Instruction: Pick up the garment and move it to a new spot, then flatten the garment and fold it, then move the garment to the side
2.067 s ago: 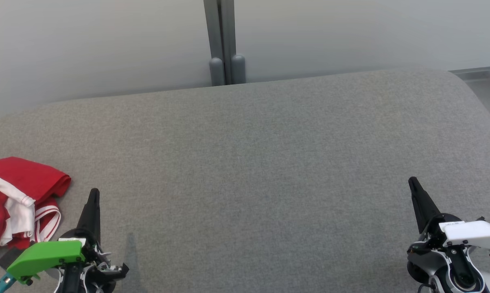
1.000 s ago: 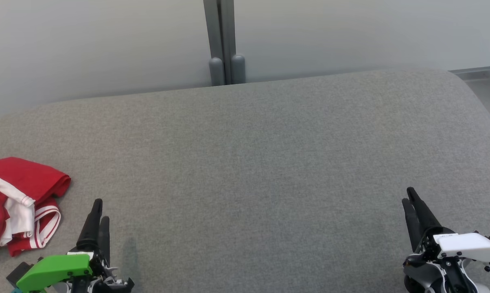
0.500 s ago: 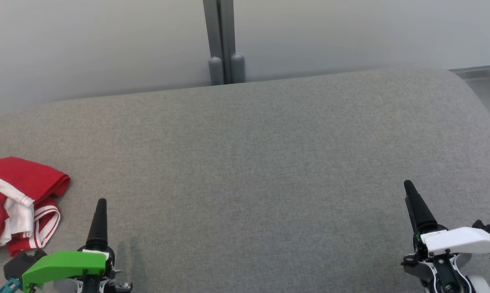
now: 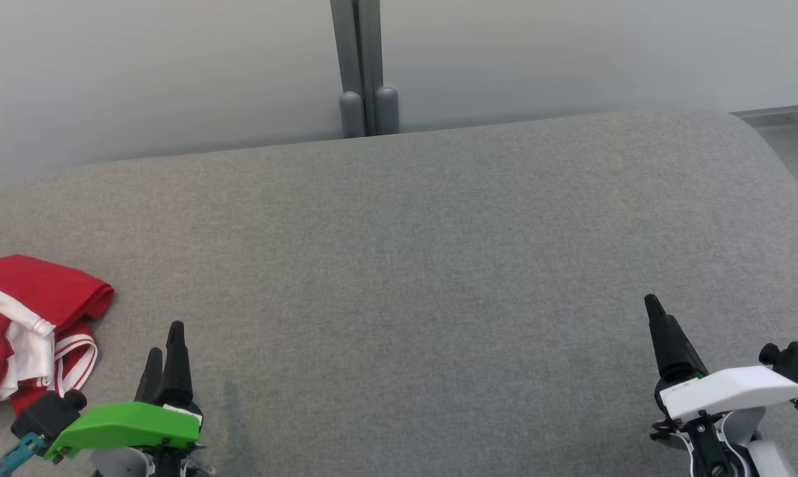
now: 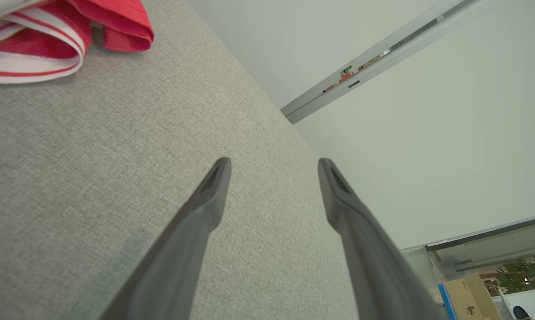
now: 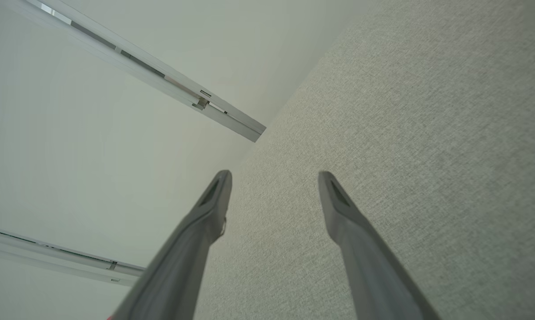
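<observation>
Garment (image 4: pixel 34 324) not yet picked up: red-and-white, crumpled, lying at the near-left edge of the worktop (image 4: pixel 425 252), partly cut off by the head view. It is just beside the left hand (image 4: pixel 164 339) but not touched by it. That hand is seen spread wide and empty in its wrist view, fingers low over bare cloth. The right hand (image 6: pixel 275 174) is likewise spread and empty at the near right, well apart from the garment. Over the last second both hands were opened from fully closed, and slightly re-posed; the garment was not moved. Judged as a reset before the first grasp, with the left hand best placed for it. The worktop is covered in grey woven fabric, corners rounded. Behind it a pale wall (image 4: pixel 173 66) and a grey post (image 4: pixel 362 66) are seen; a cardboard box (image 5: pixel 465 293) and a plant (image 5: pixel 516 271) are seen far off.
</observation>
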{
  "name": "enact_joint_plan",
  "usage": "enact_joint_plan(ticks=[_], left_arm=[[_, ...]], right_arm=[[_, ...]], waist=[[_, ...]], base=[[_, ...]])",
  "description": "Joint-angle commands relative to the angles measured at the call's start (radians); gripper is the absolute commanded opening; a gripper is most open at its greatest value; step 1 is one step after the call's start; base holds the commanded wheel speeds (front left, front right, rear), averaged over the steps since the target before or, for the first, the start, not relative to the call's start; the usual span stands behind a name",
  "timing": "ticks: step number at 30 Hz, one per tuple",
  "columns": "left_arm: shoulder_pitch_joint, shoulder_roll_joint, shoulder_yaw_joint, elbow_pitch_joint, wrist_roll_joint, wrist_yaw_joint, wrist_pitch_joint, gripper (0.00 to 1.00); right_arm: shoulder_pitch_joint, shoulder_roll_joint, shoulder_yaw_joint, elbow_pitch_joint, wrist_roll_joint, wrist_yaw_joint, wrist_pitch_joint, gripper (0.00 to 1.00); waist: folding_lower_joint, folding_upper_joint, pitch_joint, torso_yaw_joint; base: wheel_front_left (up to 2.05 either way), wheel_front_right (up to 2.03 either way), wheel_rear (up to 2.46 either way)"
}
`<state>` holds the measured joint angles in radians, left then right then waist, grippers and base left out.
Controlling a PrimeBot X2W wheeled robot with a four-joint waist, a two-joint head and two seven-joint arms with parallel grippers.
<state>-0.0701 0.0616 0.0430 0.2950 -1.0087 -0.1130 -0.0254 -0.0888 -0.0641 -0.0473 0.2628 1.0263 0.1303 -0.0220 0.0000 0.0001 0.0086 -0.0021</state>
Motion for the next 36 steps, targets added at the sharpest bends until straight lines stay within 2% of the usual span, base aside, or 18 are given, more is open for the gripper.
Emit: enact_joint_plan(ticks=[1,18,36], left_arm=[[-0.019,0.016,-0.010,-0.017,0.051,0.006,-0.011,1.00],[-0.025,0.073,-0.115,-0.040,0.319,0.085,-0.069,1.00],[-0.036,0.125,-0.204,-0.037,0.519,0.162,-0.121,1.00]], right_arm=[[-0.017,-0.011,0.004,-0.018,-0.052,0.000,-0.014,1.00],[-0.017,-0.003,0.020,-0.040,-0.320,0.000,-0.072,1.00],[-0.036,-0.001,0.045,-0.026,-0.545,0.000,-0.123,1.00]], waist=[[0.0000,-0.0001,0.001,0.000],[0.0000,-0.0001,0.006,0.002],[0.0000,-0.0001,0.011,0.004]], base=[[0.00,0.00,0.00],[0.00,0.00,0.00],[0.00,0.00,0.00]])
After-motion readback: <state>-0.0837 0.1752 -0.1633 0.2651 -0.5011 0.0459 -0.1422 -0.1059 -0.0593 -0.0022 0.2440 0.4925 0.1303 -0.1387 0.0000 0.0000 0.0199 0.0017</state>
